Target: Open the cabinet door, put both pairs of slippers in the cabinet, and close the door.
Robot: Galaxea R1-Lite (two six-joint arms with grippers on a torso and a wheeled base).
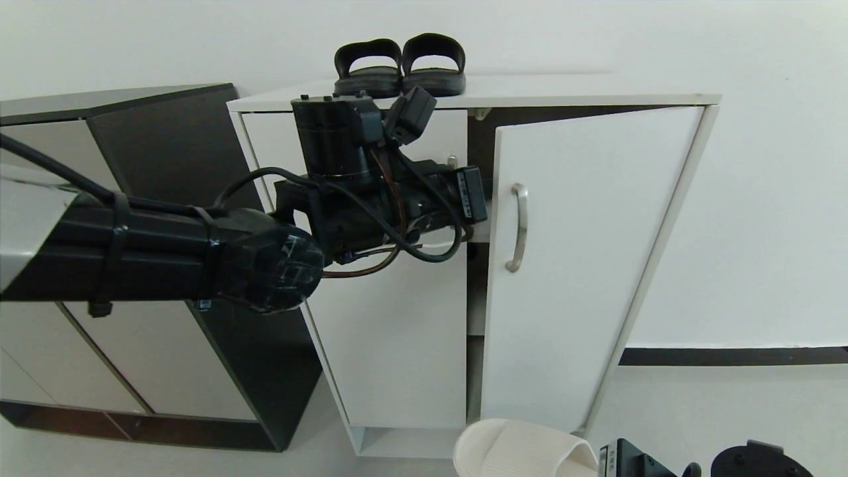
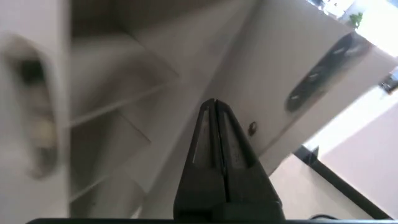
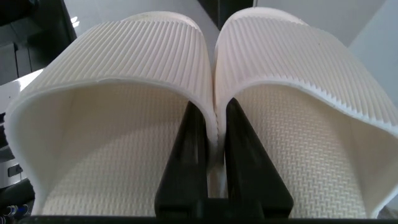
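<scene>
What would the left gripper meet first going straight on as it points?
Probably the open cabinet door near its free edge. The shut left gripper points about there, though it might slip past into the cabinet; depth is unclear.

On top of the cabinet [image 1: 563, 89], toward its left end, you have one pair of slippers [image 1: 399, 66]. The other pair [image 1: 523, 450] sits in your right end effector [image 3: 214, 107], low before the cabinet's half-open door [image 1: 570, 265]. A second cabinet [image 1: 165, 146] stands left of it.
</scene>
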